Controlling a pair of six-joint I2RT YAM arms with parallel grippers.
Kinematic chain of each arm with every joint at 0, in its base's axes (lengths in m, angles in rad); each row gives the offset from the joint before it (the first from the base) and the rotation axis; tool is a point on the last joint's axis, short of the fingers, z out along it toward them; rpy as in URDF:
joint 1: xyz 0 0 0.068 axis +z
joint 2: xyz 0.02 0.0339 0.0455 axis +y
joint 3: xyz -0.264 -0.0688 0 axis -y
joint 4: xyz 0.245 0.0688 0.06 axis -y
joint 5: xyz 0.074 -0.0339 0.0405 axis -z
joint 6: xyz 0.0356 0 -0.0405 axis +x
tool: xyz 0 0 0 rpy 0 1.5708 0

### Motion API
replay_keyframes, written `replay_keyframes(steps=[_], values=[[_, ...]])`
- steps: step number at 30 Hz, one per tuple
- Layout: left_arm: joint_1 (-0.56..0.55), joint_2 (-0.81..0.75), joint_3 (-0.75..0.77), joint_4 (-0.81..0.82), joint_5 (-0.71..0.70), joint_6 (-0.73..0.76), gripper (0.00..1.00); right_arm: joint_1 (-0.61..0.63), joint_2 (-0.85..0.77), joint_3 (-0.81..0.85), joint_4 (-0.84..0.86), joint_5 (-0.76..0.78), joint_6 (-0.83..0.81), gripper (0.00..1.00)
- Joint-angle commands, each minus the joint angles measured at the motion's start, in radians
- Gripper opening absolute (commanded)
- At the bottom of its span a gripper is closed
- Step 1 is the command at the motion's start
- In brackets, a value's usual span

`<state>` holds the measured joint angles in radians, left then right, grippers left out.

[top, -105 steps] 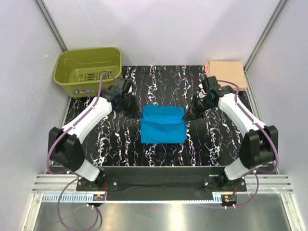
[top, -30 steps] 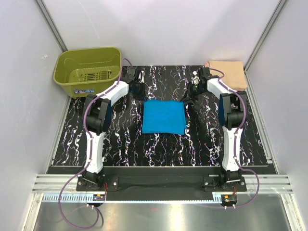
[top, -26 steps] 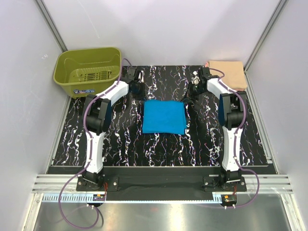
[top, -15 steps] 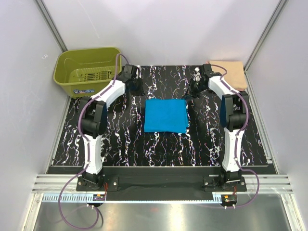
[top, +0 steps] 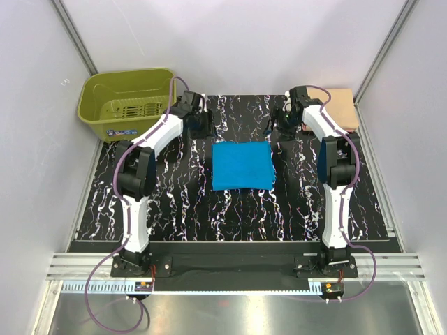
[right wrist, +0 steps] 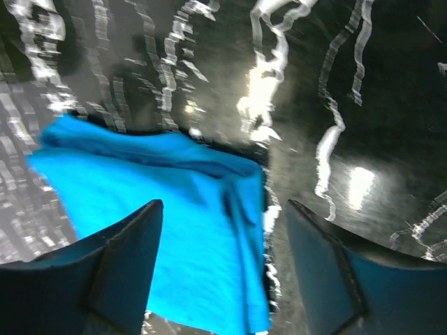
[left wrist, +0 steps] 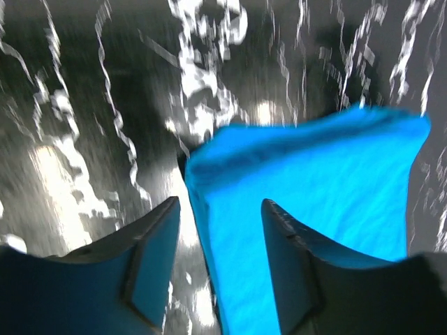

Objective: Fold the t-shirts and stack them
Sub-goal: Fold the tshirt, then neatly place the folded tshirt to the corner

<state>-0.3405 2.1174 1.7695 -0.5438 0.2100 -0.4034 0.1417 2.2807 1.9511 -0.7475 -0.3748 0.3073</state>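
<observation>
Turquoise t-shirt point(top: 242, 166) lies folded into a flat, smooth near-square at the middle of the black marbled table point(top: 174, 202). Peach t-shirt point(top: 341, 107) sits folded at the far right corner. Left gripper point(left wrist: 220, 202) and right gripper point(right wrist: 225, 204) hover over the turquoise one's 2 far corners, jaws apart, holding nothing.

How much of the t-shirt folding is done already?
Both look folded: the blue t-shirt lies as a neat rectangle in the middle, and the peach t-shirt sits as a flat square at the far right corner. Nothing is in hand: the left gripper and right gripper stand open by the blue one's far corners. Stacking is left, since the two shirts lie apart.
</observation>
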Motion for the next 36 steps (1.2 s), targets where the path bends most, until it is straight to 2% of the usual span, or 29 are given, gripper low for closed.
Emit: replay_keyframes(steps=[1, 4, 5, 7, 8, 10, 11, 14, 15, 17, 20, 25, 36], values=[[-0.069, -0.163, -0.053, -0.030, 0.002, 0.055, 0.58, -0.001, -0.081, -0.058, -0.047, 0.070, -0.053, 0.79], [-0.193, -0.270, -0.148, -0.012, -0.102, 0.132, 0.61, -0.013, -0.144, -0.151, -0.056, 0.041, -0.014, 0.81], [-0.269, -0.322, -0.207, 0.005, -0.136, 0.174, 0.62, -0.016, -0.189, -0.184, -0.053, 0.034, 0.015, 0.81], [-0.352, -0.361, -0.266, 0.079, -0.208, 0.221, 0.63, -0.040, -0.240, -0.277, -0.047, 0.040, 0.044, 0.81], [-0.438, -0.375, -0.287, 0.103, -0.248, 0.279, 0.63, -0.050, -0.288, -0.306, -0.046, 0.036, 0.068, 0.82], [-0.523, -0.363, -0.321, 0.154, -0.349, 0.336, 0.63, -0.073, -0.334, -0.383, -0.053, 0.028, 0.095, 0.82], [-0.596, -0.328, -0.318, 0.157, -0.377, 0.383, 0.62, -0.095, -0.378, -0.406, -0.055, 0.022, 0.105, 0.83], [-0.708, -0.231, -0.294, 0.162, -0.501, 0.483, 0.58, -0.145, -0.461, -0.483, -0.059, 0.036, 0.119, 0.84], [-0.730, -0.212, -0.295, 0.189, -0.558, 0.509, 0.56, -0.177, -0.478, -0.500, -0.059, 0.033, 0.119, 0.84], [-0.773, -0.163, -0.317, 0.228, -0.586, 0.582, 0.56, -0.220, -0.525, -0.546, -0.055, 0.027, 0.116, 0.84], [-0.801, -0.113, -0.340, 0.297, -0.606, 0.665, 0.57, -0.255, -0.573, -0.596, -0.049, -0.001, 0.112, 0.85], [-0.813, -0.042, -0.303, 0.314, -0.632, 0.731, 0.58, -0.290, -0.644, -0.676, -0.030, -0.033, 0.096, 0.85], [-0.815, 0.101, -0.209, 0.301, -0.699, 0.764, 0.52, -0.292, -0.639, -0.709, 0.017, -0.108, 0.130, 0.85]])
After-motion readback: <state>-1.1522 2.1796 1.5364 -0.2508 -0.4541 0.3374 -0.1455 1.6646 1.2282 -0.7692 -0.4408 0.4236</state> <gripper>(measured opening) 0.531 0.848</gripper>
